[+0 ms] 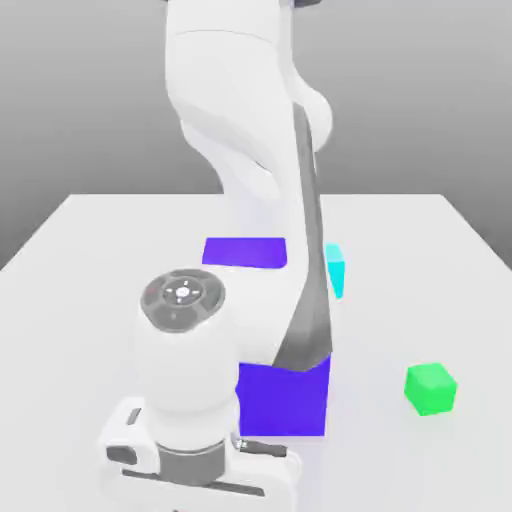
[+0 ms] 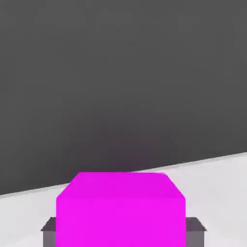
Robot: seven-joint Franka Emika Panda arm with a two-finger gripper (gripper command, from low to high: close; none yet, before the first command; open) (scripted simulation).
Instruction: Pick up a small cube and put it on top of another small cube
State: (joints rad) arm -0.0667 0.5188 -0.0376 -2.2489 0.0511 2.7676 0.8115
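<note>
A magenta cube sits between my gripper, which is shut on it. Dark grey fingertips press against its two sides. In the exterior view my arm's wrist and hand body hang low at the front of the table. A small green cube lies on the table toward the exterior view's right. A small cyan cube stands farther back, partly hidden behind my arm.
A large blue block stands just behind my hand. A second blue block lies farther back, near the arm's base. The white table stretches to both sides, under a dark grey background.
</note>
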